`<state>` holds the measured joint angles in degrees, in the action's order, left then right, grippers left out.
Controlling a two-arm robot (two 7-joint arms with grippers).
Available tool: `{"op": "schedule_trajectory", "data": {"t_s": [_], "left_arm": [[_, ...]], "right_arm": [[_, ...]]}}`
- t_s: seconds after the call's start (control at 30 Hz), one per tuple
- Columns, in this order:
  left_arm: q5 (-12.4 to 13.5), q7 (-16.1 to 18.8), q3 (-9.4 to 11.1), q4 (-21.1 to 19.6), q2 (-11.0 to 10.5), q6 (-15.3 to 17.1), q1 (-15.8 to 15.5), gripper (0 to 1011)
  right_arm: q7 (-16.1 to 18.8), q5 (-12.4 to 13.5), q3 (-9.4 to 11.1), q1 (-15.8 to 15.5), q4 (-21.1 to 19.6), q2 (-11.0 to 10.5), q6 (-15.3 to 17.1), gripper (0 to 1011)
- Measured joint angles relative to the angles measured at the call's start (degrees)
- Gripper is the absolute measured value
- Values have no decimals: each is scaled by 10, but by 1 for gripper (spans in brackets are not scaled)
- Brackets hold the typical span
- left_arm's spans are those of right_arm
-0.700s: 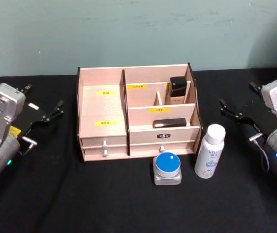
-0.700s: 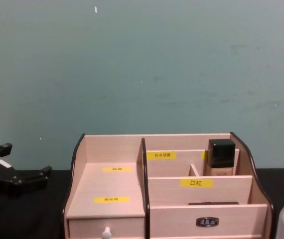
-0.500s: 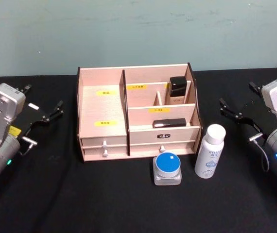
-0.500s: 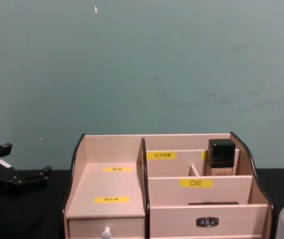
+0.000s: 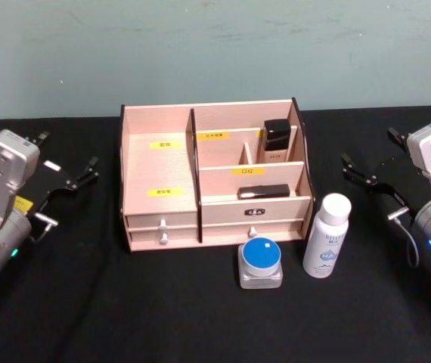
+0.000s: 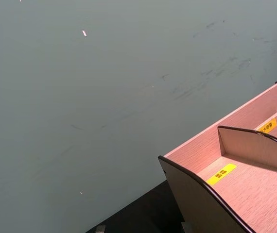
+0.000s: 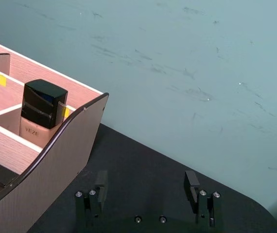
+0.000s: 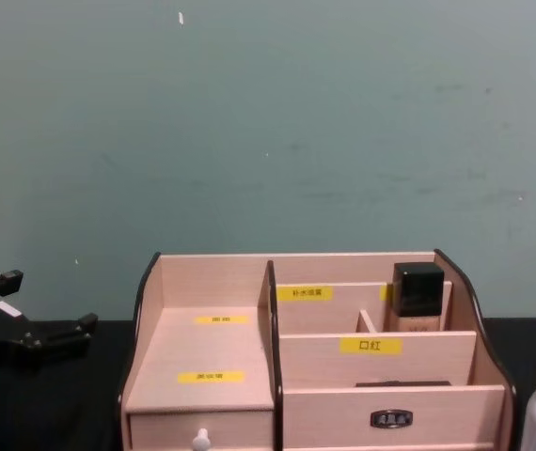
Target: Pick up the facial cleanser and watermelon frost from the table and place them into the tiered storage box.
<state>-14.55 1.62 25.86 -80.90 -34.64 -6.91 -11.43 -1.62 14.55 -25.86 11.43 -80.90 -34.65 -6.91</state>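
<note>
Nothing is grasped yet. The white bottle [image 5: 327,236] and the blue-lidded jar [image 5: 260,263] are set upright on the black table [image 5: 162,318] just in front of the storage box [image 5: 162,219]. The jar is before its right drawers and the bottle is at its right front corner, probably so each can be reached freely. The left gripper [image 5: 68,151] is held spread and empty well left of the box, and the right gripper [image 5: 368,147] likewise well right of it. A plain teal wall [image 5: 215,53] is seen behind the box.
</note>
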Motion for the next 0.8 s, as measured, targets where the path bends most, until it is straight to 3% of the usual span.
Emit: {"op": "schedule_trajectory", "data": {"t_s": [0.8], "left_arm": [[0, 0, 0, 0, 0, 0, 0, 1010]], "right_arm": [[0, 0, 3, -1, 0, 3, 3, 1002]]}}
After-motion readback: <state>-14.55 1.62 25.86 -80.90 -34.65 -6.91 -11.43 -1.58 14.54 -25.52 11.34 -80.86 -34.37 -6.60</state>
